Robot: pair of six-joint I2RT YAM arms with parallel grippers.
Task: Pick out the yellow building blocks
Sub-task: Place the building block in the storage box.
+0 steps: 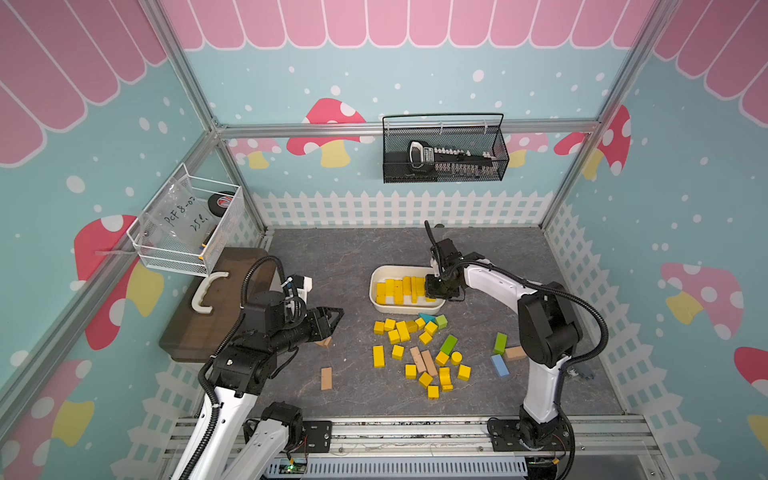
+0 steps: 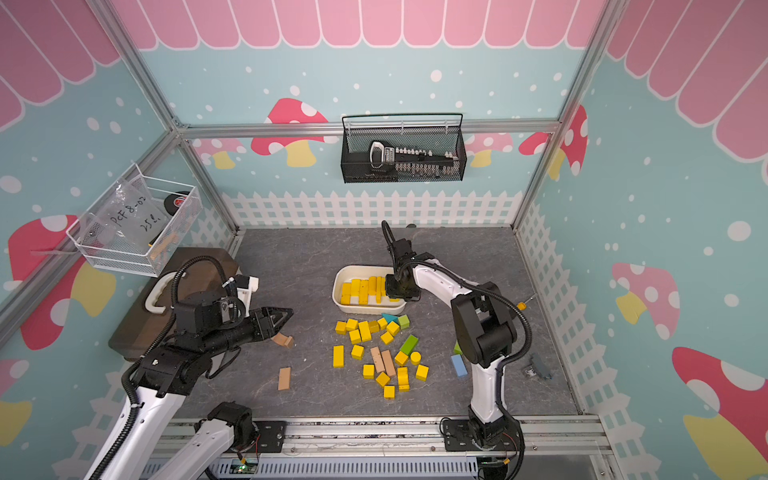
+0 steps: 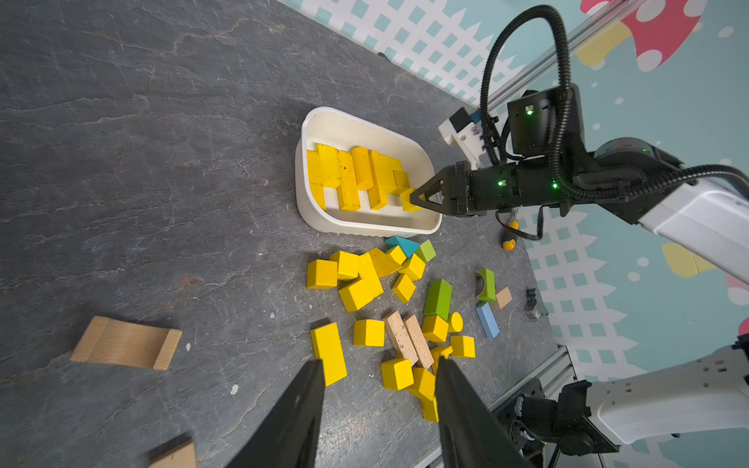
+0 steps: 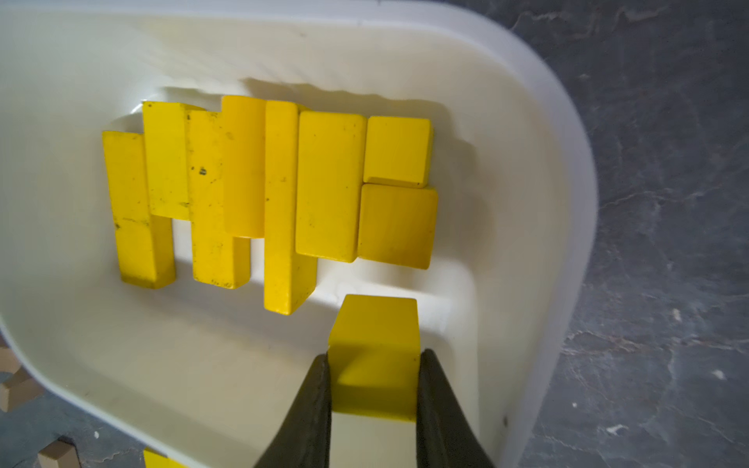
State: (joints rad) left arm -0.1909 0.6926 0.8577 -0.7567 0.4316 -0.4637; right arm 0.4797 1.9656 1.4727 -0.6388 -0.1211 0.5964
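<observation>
My right gripper point(image 4: 373, 356) is shut on a yellow cube point(image 4: 375, 324), holding it inside the near right end of the white tray point(image 4: 567, 162). Several yellow building blocks point(image 4: 243, 170) lie side by side in that tray point(image 1: 376, 278). More yellow building blocks point(image 1: 402, 330) are scattered on the grey table in front of the tray, cubes, bars and a short cylinder point(image 1: 456, 357). My left gripper point(image 3: 381, 360) is open and empty, hovering left of the pile point(image 3: 322, 273). In both top views it point(image 1: 338, 313) points towards the blocks.
Mixed into the pile are two tan bars point(image 1: 424, 360), a green bar point(image 1: 449, 344) and a teal wedge point(image 1: 426, 318). A green arch point(image 1: 500, 343) and blue bar point(image 1: 500, 365) lie right. Tan blocks point(image 1: 326, 378) lie near the left arm. A brown case point(image 1: 199, 316) sits left.
</observation>
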